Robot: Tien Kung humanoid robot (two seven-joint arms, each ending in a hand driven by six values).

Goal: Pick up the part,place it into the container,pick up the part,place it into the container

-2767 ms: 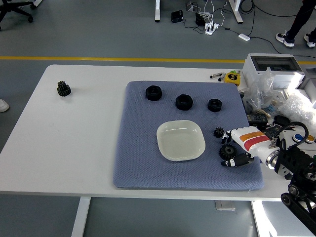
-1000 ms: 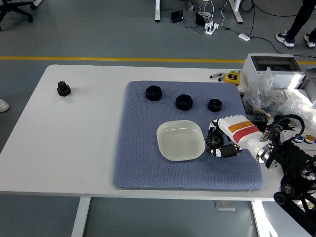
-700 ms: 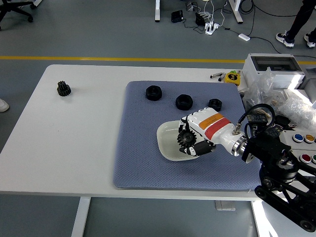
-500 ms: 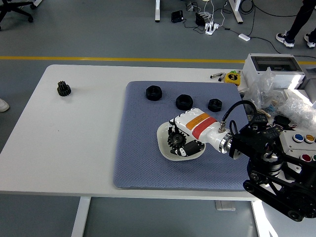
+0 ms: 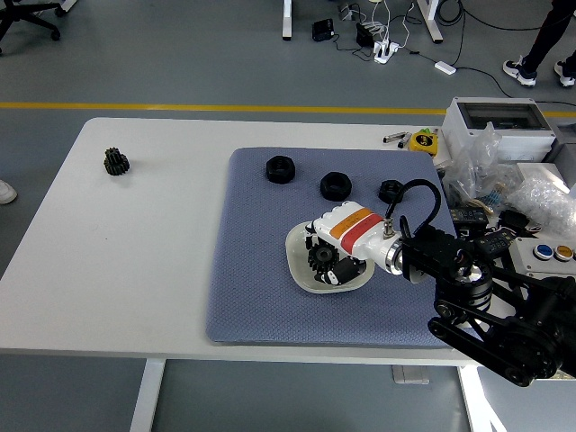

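My right hand (image 5: 326,256) is shut on a black gear (image 5: 321,256) and holds it over the white square dish (image 5: 301,267) in the middle of the blue-grey mat (image 5: 247,270). The hand covers most of the dish. Three black nut-like parts lie along the mat's far side, at the left (image 5: 280,168), the middle (image 5: 336,185) and the right (image 5: 391,190). Another black gear (image 5: 114,161) stands on the bare table at the far left. My left arm is out of view.
A clutter of plastic bags (image 5: 504,184), a grey box (image 5: 499,121), a yellow tape measure (image 5: 421,141) and a button panel (image 5: 549,252) fills the table's right side. The white table (image 5: 135,261) left of the mat is bare apart from the gear.
My right hand took the black gear from the mat's right edge and carried it left to above the white dish. The other parts have not moved.
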